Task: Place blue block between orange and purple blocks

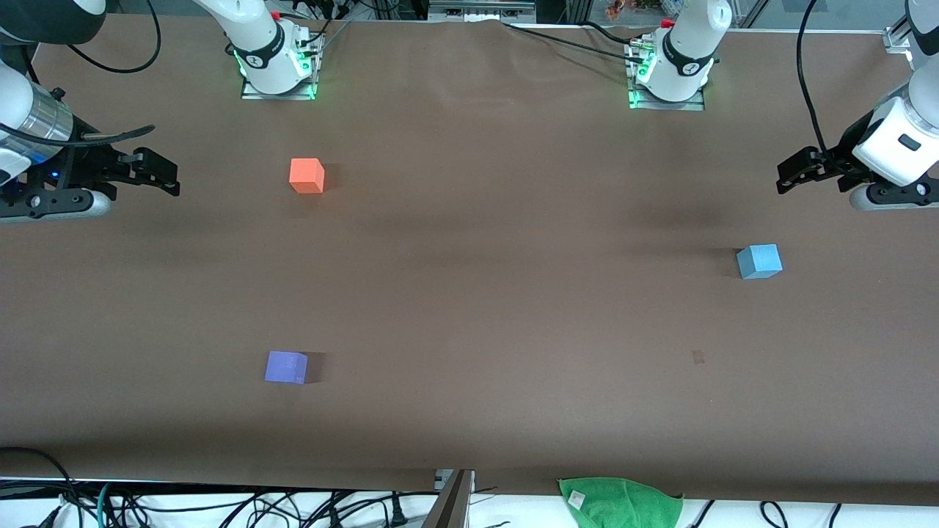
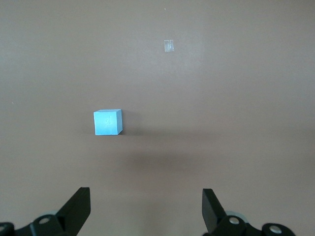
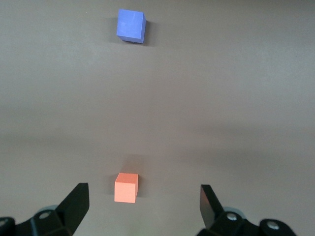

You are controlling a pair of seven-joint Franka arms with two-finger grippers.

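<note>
Blue block (image 1: 759,261) sits alone on the brown table (image 1: 484,293) toward the left arm's end, untouched and well apart from its two partners. Starting at the fingers: the left gripper (image 2: 146,209) has its jaws spread wide with nothing between them, hanging above the table's edge close to the blue block, which its wrist view shows just ahead. The right gripper (image 3: 143,206) is likewise spread and empty, waiting over its own end of the table, with the orange block (image 1: 307,175) close before it. The purple block (image 1: 286,367) lies nearer the front camera than the orange one, a clear gap between them (that gap is the target). A green cloth (image 1: 620,502) lies at the table's near edge.

As a judgement, the blue cube looks light, stiff and matte, so it should neither crush nor slip readily. Taking it across two opposite flat side faces, jaws square to them and centred, seems best; a pinch on the corners could twist it.
</note>
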